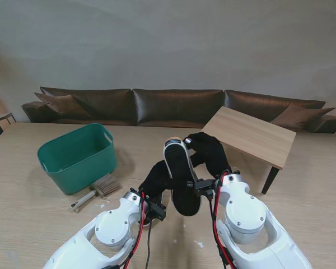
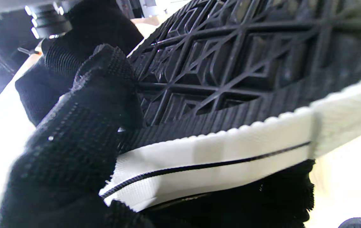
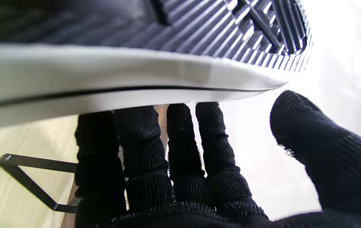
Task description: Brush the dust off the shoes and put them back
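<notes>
A shoe (image 1: 182, 180) with a black patterned sole and a white sidewall is held off the table, sole turned up toward me, toe pointing my way. My left hand (image 1: 155, 178), in a black glove, is shut on its toe half; in the left wrist view the fingers (image 2: 104, 95) press on the sole (image 2: 231, 63) at its edge. My right hand (image 1: 210, 152) lies along the shoe's far side near the heel. Its fingers (image 3: 180, 148) are straight under the white sidewall (image 3: 136, 72), thumb apart. A brush (image 1: 98, 189) lies on the table to the left.
A green basket (image 1: 81, 168) stands at the left, just beyond the brush. A small wooden side table (image 1: 252, 134) with a black leg (image 3: 31, 183) stands at the right. A dark sofa (image 1: 173, 106) runs along the back. Small white specks dot the tabletop near me.
</notes>
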Available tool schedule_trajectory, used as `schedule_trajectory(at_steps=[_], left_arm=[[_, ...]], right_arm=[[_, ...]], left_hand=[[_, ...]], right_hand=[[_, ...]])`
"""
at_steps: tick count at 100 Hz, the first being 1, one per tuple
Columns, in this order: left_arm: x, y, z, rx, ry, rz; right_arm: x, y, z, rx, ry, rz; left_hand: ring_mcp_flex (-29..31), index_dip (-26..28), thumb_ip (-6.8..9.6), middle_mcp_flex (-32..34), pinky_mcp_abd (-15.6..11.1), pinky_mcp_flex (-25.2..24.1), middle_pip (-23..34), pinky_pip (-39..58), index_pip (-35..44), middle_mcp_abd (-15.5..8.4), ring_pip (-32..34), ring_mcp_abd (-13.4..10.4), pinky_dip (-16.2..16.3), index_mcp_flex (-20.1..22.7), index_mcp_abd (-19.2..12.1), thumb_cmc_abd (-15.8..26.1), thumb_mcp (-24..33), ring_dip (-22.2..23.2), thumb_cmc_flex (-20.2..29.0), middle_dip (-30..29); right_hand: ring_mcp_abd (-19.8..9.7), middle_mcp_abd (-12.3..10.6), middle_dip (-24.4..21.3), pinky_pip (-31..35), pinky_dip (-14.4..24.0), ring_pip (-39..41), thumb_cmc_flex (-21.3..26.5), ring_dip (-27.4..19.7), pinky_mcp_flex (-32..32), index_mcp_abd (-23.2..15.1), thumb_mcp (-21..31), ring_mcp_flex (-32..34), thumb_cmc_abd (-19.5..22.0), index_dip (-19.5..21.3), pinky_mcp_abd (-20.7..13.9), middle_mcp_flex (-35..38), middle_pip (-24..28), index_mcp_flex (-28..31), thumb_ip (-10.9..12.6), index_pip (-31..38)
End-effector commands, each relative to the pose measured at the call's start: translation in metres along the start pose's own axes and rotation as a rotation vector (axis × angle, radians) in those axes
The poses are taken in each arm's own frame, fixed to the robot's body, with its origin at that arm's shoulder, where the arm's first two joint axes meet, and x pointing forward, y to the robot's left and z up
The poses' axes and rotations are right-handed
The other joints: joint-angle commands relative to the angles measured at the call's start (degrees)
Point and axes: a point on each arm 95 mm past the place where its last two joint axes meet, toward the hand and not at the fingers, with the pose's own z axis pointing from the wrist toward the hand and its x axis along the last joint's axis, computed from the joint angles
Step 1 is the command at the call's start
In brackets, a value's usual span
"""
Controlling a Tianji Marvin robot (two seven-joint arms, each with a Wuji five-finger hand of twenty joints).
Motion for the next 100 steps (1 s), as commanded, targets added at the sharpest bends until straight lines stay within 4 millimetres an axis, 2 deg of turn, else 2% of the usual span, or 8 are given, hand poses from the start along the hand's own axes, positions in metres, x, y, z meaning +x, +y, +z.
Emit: schedule_trajectory(at_steps=[1,12,26,46,51,62,77,100], left_arm=[[0.012,0.003,0.004,-0.012,0.022,-0.009],[0.012,-0.001,0.003,-0.005,0.003,-0.004],[0.014,-0.008,0.002,0.000,-0.036,-0.011],[0.014,-0.018,0.002,-0.013,-0.083,-0.006],[0.014,-0.018,0.002,-0.005,-0.087,-0.015],[0.016,-0.021,0.003,0.013,-0.094,-0.038],[0.020,-0.026,0.004,0.025,-0.111,-0.056],[0.025,-0.030,0.007,0.022,-0.130,-0.044]], right_arm=[[-0.007,-0.002,-0.002,0.011,-0.015,0.008],[-0.011,0.005,0.000,-0.002,-0.022,0.000],[-0.019,0.017,0.001,-0.007,-0.035,-0.047],[-0.034,0.034,-0.003,0.077,-0.061,-0.155],[-0.038,0.037,-0.004,0.104,-0.064,-0.178],[-0.047,0.042,-0.009,0.181,-0.062,-0.215],[-0.057,0.044,-0.013,0.281,-0.061,-0.246],[-0.066,0.039,-0.018,0.382,-0.057,-0.320]], left_hand=[[6.68,3.14,2.78,3.81,-1.77,2.72,2.69,4.20,9.45,-4.20,7.81,-7.91,0.21,1.90,-1.44,5.47,13.19,3.38,8.99,1.77],[6.73,3.34,2.78,3.72,-1.58,2.87,2.87,4.19,9.50,-4.06,8.17,-8.12,0.06,1.81,-1.33,5.72,13.07,3.69,8.99,2.06],[6.61,3.90,2.80,3.45,-1.45,2.64,2.98,4.10,9.49,-3.88,8.21,-8.14,-0.08,1.43,-1.15,5.98,12.93,3.89,9.17,2.28],[6.53,4.50,2.82,3.12,-1.14,2.10,3.21,4.13,9.12,-3.68,8.17,-7.94,0.01,1.23,-0.88,6.34,12.34,4.42,9.39,2.65],[6.50,4.55,2.83,3.14,-1.14,2.10,3.29,4.27,9.07,-3.65,8.14,-7.05,0.09,1.25,-0.89,6.39,12.28,4.54,9.39,2.69],[6.57,4.62,2.76,3.14,-0.66,1.98,3.43,4.60,9.00,-3.49,8.38,-6.95,0.31,1.27,-0.89,6.50,12.12,4.82,9.38,2.73],[6.41,4.99,2.77,2.83,-0.36,1.73,3.54,4.69,8.80,-3.07,8.56,-6.74,0.46,1.03,-0.41,6.66,11.84,5.27,9.79,2.82],[6.56,5.42,2.83,2.77,-0.22,1.52,3.70,5.71,8.66,-3.15,9.56,-6.96,1.13,1.00,-0.62,6.72,11.70,6.27,9.70,2.85]], right_hand=[[1.44,0.21,-3.85,-6.93,-3.21,-9.37,-2.56,-4.06,-16.75,-0.80,-2.50,-3.70,2.06,-2.94,0.82,-2.72,-3.35,-4.02,1.47,-4.76],[1.80,-0.25,-6.76,-14.23,-6.39,-18.05,-4.48,-7.14,-19.70,-1.28,-6.14,-7.84,3.95,-6.20,0.69,-5.08,-5.61,-8.62,1.62,-8.38],[1.67,-0.81,-8.44,-19.90,-7.68,-26.17,-5.48,-10.63,-21.54,-2.02,-10.74,-11.76,4.47,-7.89,0.49,-8.11,-6.92,-11.59,1.80,-8.73],[0.74,-1.82,-9.98,-23.95,-6.97,-31.89,-5.20,-12.98,-22.32,-1.84,-17.46,-14.54,4.93,-9.40,-0.19,-11.96,-8.59,-14.93,2.40,-10.12],[0.63,-1.98,-10.39,-24.61,-6.50,-32.57,-4.78,-13.21,-22.42,-1.71,-19.46,-14.87,5.14,-9.79,-0.39,-12.60,-8.93,-15.32,2.60,-10.45],[-0.95,-3.22,-10.61,-26.72,-5.05,-34.10,-2.61,-13.65,-23.44,-2.05,-27.48,-16.89,4.43,-10.10,-1.85,-16.19,-8.69,-18.25,3.50,-10.93],[-2.60,-4.36,-10.70,-28.35,-4.92,-35.50,1.26,-14.14,-25.23,-2.19,-28.72,-19.67,-2.00,-10.13,-3.58,-20.86,-9.27,-20.96,3.86,-11.58],[-3.51,-4.72,-10.32,-30.05,-4.08,-35.82,4.17,-14.36,-24.94,-1.34,-30.15,-20.41,-2.50,-9.65,-4.60,-23.29,-8.08,-21.39,3.63,-11.13]])
